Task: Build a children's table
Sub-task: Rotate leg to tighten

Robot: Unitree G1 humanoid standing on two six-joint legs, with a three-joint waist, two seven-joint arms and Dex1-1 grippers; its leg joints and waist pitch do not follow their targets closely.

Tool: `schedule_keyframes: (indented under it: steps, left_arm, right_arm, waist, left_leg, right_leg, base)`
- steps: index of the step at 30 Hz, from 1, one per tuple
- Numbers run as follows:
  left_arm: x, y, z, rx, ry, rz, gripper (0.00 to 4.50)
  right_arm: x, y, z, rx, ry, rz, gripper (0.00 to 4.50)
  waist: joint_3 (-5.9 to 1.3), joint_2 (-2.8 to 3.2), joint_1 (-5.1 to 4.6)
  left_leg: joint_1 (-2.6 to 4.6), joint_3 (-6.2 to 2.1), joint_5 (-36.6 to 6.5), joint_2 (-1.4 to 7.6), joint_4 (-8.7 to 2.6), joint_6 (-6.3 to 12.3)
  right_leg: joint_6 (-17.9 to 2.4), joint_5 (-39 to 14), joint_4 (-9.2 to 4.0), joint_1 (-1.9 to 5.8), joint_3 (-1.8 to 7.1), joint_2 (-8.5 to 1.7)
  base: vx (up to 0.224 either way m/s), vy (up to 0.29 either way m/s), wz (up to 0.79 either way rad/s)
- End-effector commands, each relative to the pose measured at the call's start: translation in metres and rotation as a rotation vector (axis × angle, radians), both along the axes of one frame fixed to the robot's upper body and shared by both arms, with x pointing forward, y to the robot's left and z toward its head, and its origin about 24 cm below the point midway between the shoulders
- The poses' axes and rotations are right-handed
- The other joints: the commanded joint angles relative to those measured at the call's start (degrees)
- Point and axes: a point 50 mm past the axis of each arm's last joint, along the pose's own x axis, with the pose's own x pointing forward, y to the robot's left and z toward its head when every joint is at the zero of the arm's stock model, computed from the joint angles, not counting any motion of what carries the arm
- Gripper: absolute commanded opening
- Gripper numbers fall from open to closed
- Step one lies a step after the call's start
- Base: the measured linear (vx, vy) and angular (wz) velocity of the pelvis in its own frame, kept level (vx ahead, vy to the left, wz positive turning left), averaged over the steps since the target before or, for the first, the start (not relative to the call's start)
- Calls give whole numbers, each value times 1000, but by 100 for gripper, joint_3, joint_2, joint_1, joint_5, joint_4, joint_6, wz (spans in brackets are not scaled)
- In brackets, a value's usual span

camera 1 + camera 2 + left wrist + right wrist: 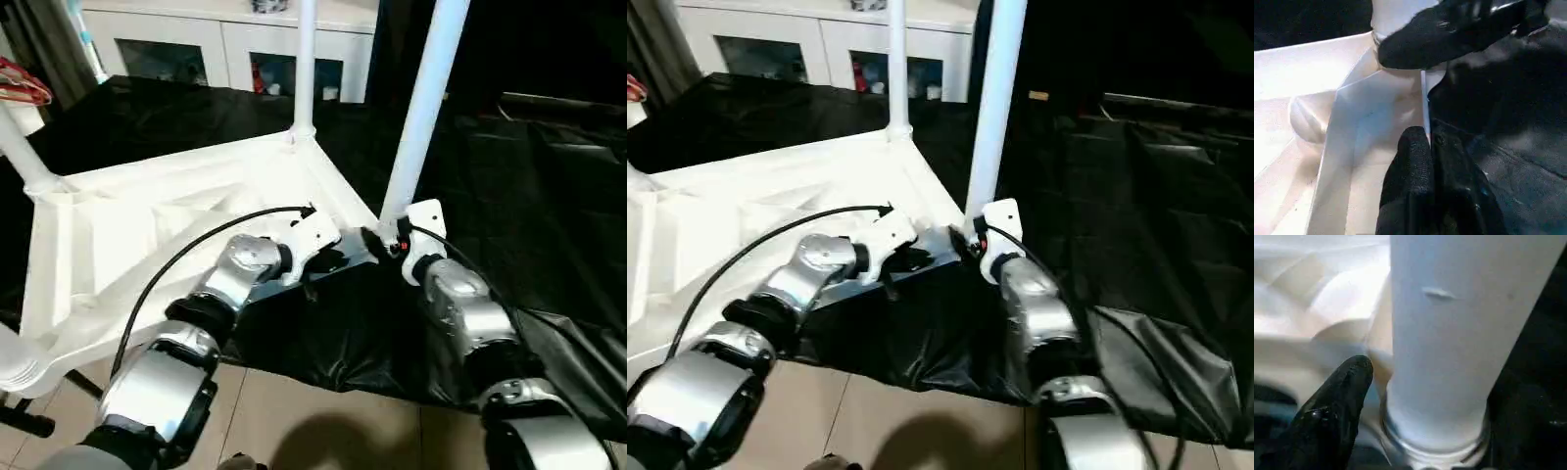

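**Grippers at the near corner leg**

The right gripper, fingers apart, brackets the base of the near leg standing in the upturned table top's corner socket. The left gripper, pinched together, presses the rim beside it. Seating appears under way; next, the right gripper closes on the leg again. No readable writing.

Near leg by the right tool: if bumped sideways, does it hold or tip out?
The near leg looks seated upright in its corner socket, so probably holds. It is long and tapering, so a high push likely levers it. The smooth plastic may slip.
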Motion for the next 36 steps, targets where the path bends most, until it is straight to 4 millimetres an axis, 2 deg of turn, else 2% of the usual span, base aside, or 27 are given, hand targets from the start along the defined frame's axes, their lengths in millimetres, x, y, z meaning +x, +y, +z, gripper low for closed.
schedule_keyframes:
  steps: [1, 4, 7, 8, 9, 10, 15, 16, 21, 30, 36]
  left_arm:
    - [-5, -21, 12, -30, -50, -144, 0]
    - [-9, -11, 12, -38, -30, -203, 0]
    - [-10, -6, 14, -48, -17, -234, 0]
    - [-11, -3, 14, -48, -13, -251, 0]
    - [-11, 0, 15, -48, -5, -268, 0]
    - [-12, 3, 15, -46, 3, -281, 0]
    - [-12, 14, 19, -31, 12, -315, 0]
    - [-12, 16, 19, -29, 14, -317, 0]
    - [-12, 23, 22, -29, 33, -353, 0]
    - [-16, 32, 22, -13, 71, -397, 0]
    - [-17, 37, 20, 2, 96, -406, 0]
  right_arm:
    - [-12, 28, -8, 11, 57, 216, 388]
    - [-19, 19, -4, 1, 59, 349, 388]
    - [-25, 12, -1, -7, 68, 450, 388]
    - [-28, 9, 0, -13, 73, 498, 388]
    - [-31, 6, 1, -17, 78, 540, 388]
    - [-34, 3, 2, -21, 83, 577, 388]
    - [-45, -5, 3, -60, 114, 696, 388]
    - [-47, -6, 3, -63, 123, 713, 374]
    - [-53, -8, 5, -53, 135, 760, 341]
    - [-60, -8, 5, -49, 169, 800, 270]
    - [-65, -7, 2, -40, 188, 811, 258]
  waist:
    - [-402, -27, 34]
    - [-386, -38, 65]
    - [-378, -22, 85]
    - [-377, -45, 103]
    - [-372, -39, 125]
    - [-377, -44, 148]
    - [-381, -68, 202]
    - [-384, -70, 219]
    - [-389, -69, 263]
    - [-391, -75, 264]
    - [-391, -77, 267]
  left_leg:
    - [63, -140, -691, 296, -351, 497]
    - [65, -131, -798, 300, -346, 521]
    - [86, -129, -945, 325, -359, 468]
    - [95, -131, -966, 330, -364, 447]
    - [102, -128, -984, 327, -362, 439]
    - [81, -132, -951, 331, -362, 468]
    - [86, -134, -869, 330, -355, 477]
    - [78, -134, -827, 334, -353, 502]
    - [78, -134, -789, 333, -349, 494]
    - [77, -135, -772, 330, -349, 449]
    - [72, -137, -741, 334, -348, 456]
  right_leg:
    - [-1430, -15, -330, 329, 298, -565]
    - [-1416, -260, -359, 325, 295, -568]
    - [-1397, -536, -381, 292, 297, -564]
    - [-1393, -631, -385, 287, 298, -573]
    - [-1382, -676, -400, 280, 301, -571]
    - [-1352, -634, -381, 295, 303, -573]
    - [-1317, -638, -377, 282, 298, -574]
    - [-1310, -589, -365, 286, 303, -581]
    - [-1281, -616, -365, 270, 299, -579]
    - [-1289, -587, -356, 266, 295, -580]
    - [-1284, -573, -348, 269, 294, -584]
  base:
    - [0, 0, 0]
    - [0, 0, 0]
    - [0, 0, 0]
    - [0, 0, 0]
    - [0, 0, 0]
    - [0, 0, 0]
    - [0, 0, 0]
    - [0, 0, 0]
    - [0, 0, 0]
    - [0, 0, 0]
    - [0, 0, 0]
